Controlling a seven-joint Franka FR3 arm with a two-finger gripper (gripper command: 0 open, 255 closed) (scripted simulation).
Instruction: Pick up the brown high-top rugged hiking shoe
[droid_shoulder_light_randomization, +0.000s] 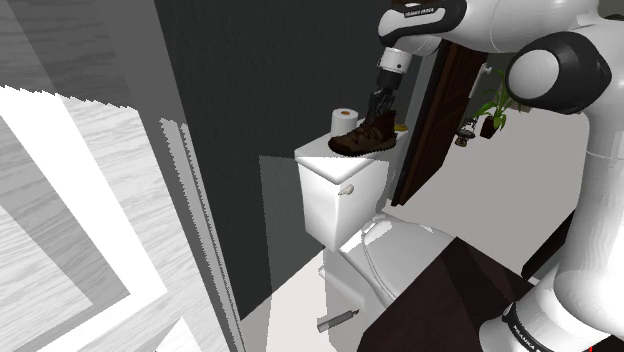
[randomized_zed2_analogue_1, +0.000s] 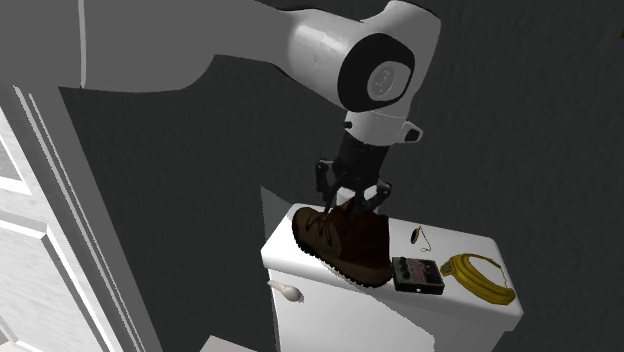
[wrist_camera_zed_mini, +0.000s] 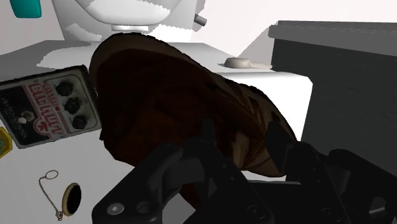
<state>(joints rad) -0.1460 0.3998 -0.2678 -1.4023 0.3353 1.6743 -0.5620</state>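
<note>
Brown shoe (randomized_zed2_analogue_1: 343, 243) in hand (randomized_zed2_analogue_1: 352, 204) atop tank (randomized_zed2_analogue_1: 350, 312)

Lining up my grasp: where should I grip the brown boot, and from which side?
Grip the boot by its high ankle collar, from straight above. It stands upright on its sole on the toilet tank lid, so the collar is its topmost, narrow part, both flanks free. The gripper hangs right over it.

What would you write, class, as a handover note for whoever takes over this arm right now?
Gripper: shut on the collar of the brown shoe.
Shoe: at the toilet tank lid, beside a black pedal box.
Done: reach and grasp.
Left: lift it; whether the sole is off the lid yet I cannot tell.
</note>
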